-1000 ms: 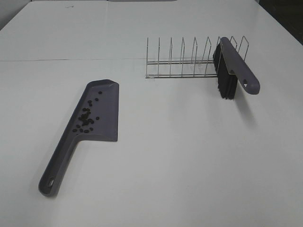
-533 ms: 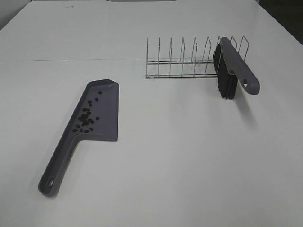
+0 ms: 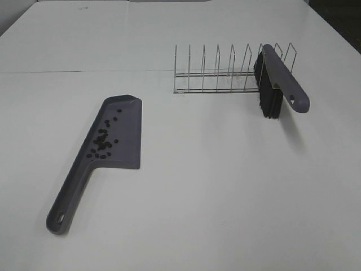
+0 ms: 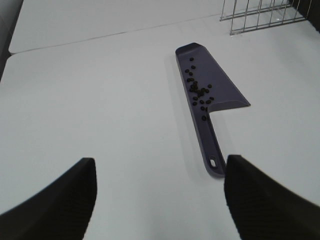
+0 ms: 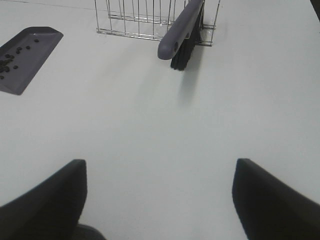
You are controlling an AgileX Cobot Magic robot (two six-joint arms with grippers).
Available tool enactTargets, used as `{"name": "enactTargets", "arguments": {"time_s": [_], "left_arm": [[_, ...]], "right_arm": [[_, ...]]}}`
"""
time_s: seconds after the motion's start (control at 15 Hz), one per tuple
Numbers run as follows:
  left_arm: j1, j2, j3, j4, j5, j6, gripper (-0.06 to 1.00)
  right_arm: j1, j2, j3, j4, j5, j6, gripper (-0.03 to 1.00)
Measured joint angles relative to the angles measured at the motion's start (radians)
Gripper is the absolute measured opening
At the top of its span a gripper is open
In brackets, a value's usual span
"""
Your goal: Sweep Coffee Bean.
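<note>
Showing no change over the last second: coffee beans (image 3: 102, 141) lie inside the dustpan (image 3: 121, 132) on the counter (image 3: 225, 186), the brush (image 3: 276, 82) parked in the wire rack (image 3: 217, 73) beyond. Both end effectors, left (image 4: 159, 197) and right (image 5: 159, 200), gape wide, empty; sweeping appears complete.

The left gripper (image 4: 159, 200) hangs over the white bench (image 4: 100, 100) with its jaws spread wide and nothing between them; both dark fingers (image 4: 60, 200) sit clear of the surface. Ahead lies a grey-purple dustpan (image 4: 220, 90), flat on the bench, handle toward the gripper. The coffee beans (image 4: 199, 90) are scattered along its tray, bunched near the handle end. At the far edge stands a wire rack (image 4: 260, 15), only partly in view, its contents impossible to tell.
</note>
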Motion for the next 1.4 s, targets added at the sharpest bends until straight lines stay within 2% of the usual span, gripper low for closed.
{"name": "enactTargets", "arguments": {"time_s": [1.4], "left_arm": [[0.007, -0.009, 0.0, 0.011, 0.0, 0.0, 0.67]], "right_arm": [[-0.001, -0.045, 0.0, 0.0, -0.01, 0.0, 0.75]]}}
